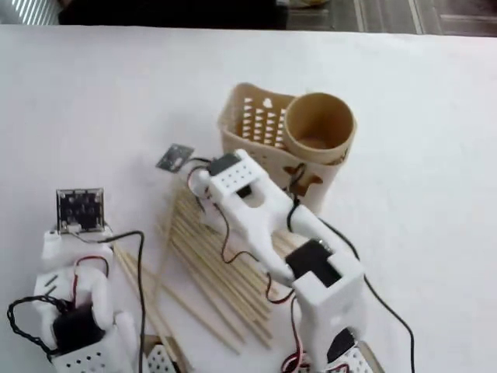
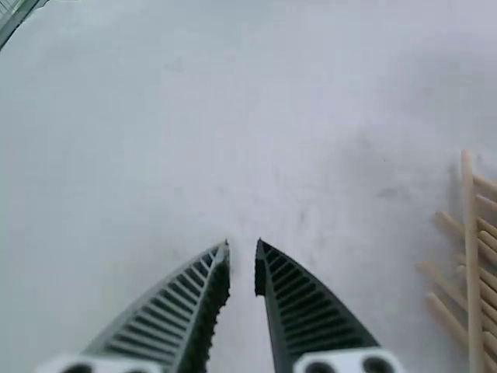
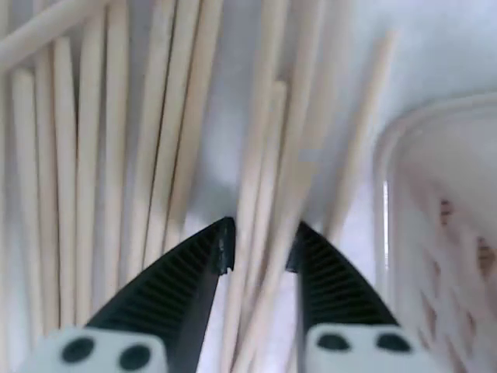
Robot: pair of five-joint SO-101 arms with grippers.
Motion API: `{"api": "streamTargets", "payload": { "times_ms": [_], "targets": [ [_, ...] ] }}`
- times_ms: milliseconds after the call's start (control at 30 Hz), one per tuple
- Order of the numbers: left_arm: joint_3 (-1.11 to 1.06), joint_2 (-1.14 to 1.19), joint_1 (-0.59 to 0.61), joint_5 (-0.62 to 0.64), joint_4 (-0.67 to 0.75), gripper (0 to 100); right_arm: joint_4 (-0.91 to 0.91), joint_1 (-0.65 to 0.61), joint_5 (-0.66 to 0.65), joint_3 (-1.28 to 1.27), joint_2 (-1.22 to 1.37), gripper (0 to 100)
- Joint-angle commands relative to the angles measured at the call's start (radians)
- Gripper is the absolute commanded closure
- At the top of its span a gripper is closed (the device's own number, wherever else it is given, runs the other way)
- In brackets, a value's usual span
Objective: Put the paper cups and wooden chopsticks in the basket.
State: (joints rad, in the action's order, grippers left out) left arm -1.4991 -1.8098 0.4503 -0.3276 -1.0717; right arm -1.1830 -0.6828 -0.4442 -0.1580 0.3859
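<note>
A cream slotted basket stands at the table's middle back with a brown paper cup upright in its right end. Several wooden chopsticks lie fanned out on the table in front of it. My right arm stretches over the pile towards the basket. My right gripper is down on the pile, shut on a few chopsticks, with the basket's rim just beside. My left gripper hangs over bare table left of the pile, its fingers nearly together and holding nothing; chopstick ends lie alongside.
The small dark camera board on my right wrist shows left of the basket. My left arm sits at the near left corner. Cables trail over the chopsticks. White table stretches wide to the left, right and behind the basket.
</note>
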Motion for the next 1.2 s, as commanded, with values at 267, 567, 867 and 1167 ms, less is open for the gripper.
{"api": "streamTargets", "payload": {
  "times_ms": [267,567,867,1167],
  "targets": [
    [0.003,-0.013,0.007,0.002,0.017,92,-0.048,-0.007,-0.002,-0.002,-0.128,97.9],
    [0.003,-0.013,0.007,0.002,0.017,92,-0.137,-0.012,0.006,-0.003,-0.392,97.9],
    [0.003,-0.013,0.007,0.002,0.017,92,-0.170,-0.016,0.029,-0.006,-0.570,97.9],
    [0.002,-0.013,0.007,0.002,0.017,92,-0.079,-0.018,0.118,0.000,-0.707,97.9]
  ]
}}
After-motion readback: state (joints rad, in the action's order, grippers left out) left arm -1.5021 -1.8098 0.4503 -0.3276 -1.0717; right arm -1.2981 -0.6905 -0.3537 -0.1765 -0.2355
